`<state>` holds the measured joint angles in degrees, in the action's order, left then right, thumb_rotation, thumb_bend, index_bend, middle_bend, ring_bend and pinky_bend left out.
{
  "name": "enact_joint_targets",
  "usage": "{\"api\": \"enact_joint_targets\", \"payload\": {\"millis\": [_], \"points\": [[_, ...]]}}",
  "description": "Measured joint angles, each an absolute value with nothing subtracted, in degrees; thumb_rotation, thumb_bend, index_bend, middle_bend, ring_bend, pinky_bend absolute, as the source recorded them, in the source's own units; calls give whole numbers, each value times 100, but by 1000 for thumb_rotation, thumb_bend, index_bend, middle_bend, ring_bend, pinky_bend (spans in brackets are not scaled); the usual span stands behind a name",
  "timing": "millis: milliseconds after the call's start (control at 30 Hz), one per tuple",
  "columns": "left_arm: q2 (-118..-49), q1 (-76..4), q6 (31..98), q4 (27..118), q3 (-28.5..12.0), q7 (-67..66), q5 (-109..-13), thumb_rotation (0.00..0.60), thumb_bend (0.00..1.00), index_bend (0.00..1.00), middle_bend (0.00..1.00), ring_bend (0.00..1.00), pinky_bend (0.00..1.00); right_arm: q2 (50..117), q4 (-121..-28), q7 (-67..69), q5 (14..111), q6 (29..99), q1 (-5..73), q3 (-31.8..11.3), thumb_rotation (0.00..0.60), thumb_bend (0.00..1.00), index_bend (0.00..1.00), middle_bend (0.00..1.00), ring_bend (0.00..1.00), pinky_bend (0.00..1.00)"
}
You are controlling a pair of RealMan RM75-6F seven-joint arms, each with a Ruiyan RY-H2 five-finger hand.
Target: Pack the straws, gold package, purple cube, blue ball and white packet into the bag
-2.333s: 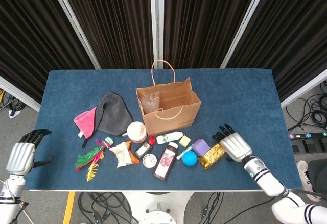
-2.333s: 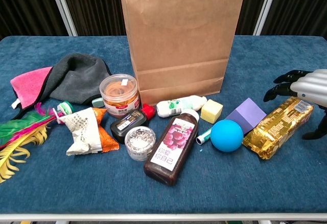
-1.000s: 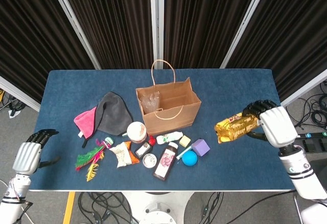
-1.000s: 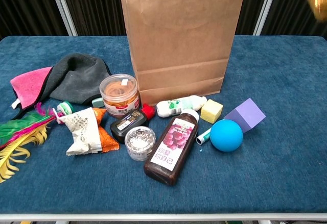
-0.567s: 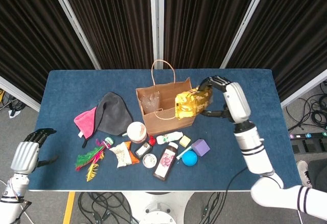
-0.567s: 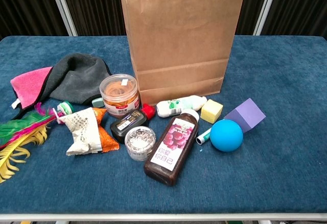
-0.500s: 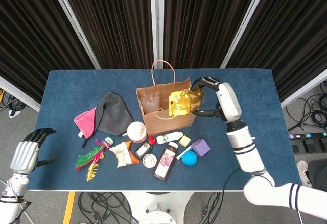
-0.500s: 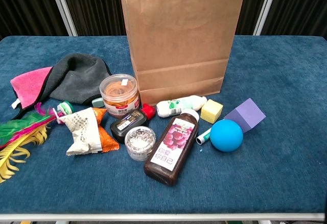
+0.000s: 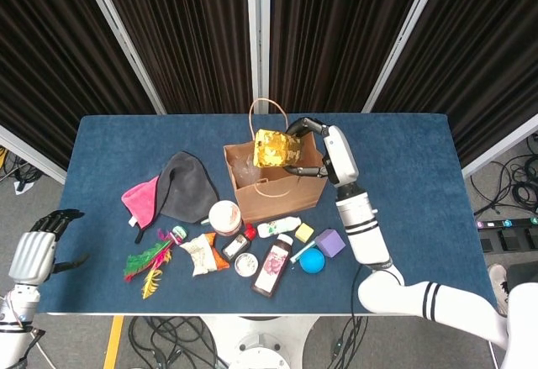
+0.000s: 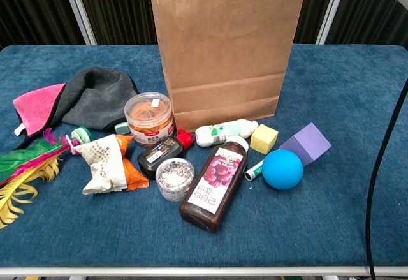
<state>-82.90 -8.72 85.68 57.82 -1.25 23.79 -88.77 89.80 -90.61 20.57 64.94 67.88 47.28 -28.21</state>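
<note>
Head view: right hand fingers holding gold package, seemingly moved above bag

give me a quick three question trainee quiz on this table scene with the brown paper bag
1. True or false: the right hand holds the crinkly gold foil package over the open brown paper bag.
2. Which lies closest to the round blue ball? A pink cloth, B purple foam cube, C feathers.
3. Fill in: the left hand holds ____.

Key: 1 true; 2 B; 3 nothing
</note>
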Motion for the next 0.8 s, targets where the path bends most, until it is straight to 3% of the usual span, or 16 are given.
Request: {"api": "enact_joint_targets", "payload": {"millis": [200, 500, 800], "points": [[-8319, -879, 8556, 5733, -126, 2409, -8874, 600, 188, 303, 346, 223, 270, 8989, -8936, 1902, 6359, 6661, 4722, -2809, 600, 188, 649, 491, 360, 363], [-8319, -863, 8552, 5725, -114, 2406, -8866, 600, 188, 304, 347, 223, 270, 8932, -8887, 1996, 6287, 6332, 4670, -2727, 600, 114, 429, 339, 201, 201], [-8315, -888, 8512, 5765, -114, 2389, -8869, 600, 188, 304, 347, 223, 270, 8832, -8893, 2215, 6384, 6301, 4555, -2744, 600, 93, 383, 312, 177, 174]]}}
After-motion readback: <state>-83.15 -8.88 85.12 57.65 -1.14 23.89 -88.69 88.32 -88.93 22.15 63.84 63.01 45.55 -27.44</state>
